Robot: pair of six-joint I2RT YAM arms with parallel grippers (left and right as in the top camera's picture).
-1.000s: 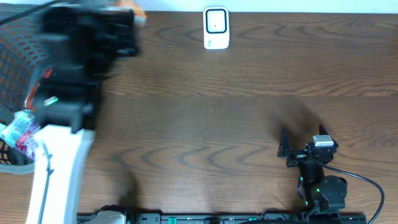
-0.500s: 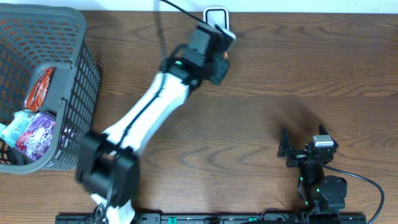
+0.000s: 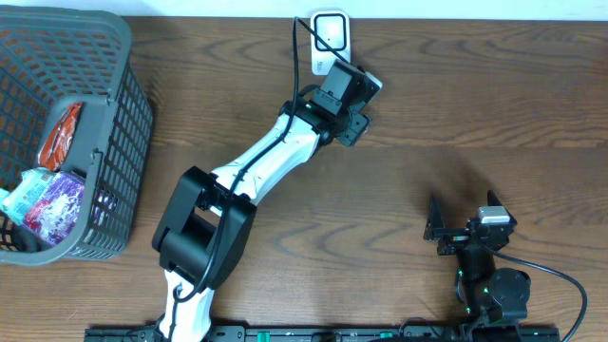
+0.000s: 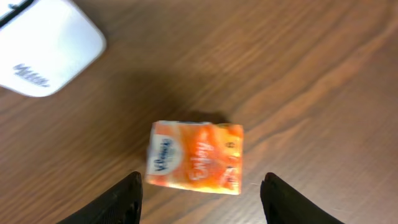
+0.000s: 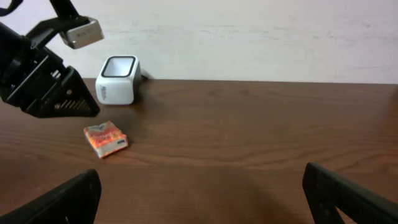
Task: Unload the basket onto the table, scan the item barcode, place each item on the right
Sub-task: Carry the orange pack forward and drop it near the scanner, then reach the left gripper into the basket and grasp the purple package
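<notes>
Dark wood-grain table [image 3: 494, 95], plain pale wall [image 5: 249, 31] behind it. The orange Kleenex pack [image 4: 194, 157] is lying flat on the tabletop near the white scanner [image 4: 43, 50]. The left gripper [image 4: 202, 180] hangs over it with fingers spread, gripping nothing. The right gripper [image 5: 199, 186] is gaping wide too, empty. Grey mesh basket [image 3: 133, 104] sits far left.

Wooden table [image 3: 475, 114], orange packet [image 4: 196, 157], white scanner [image 3: 330, 38], grey basket [image 3: 123, 133]

A grey basket [image 3: 128, 114] is sitting at the table's [image 3: 399, 185] left edge, holding a red packet [image 3: 59, 133] and a purple packet [image 3: 55, 202] inside
</notes>
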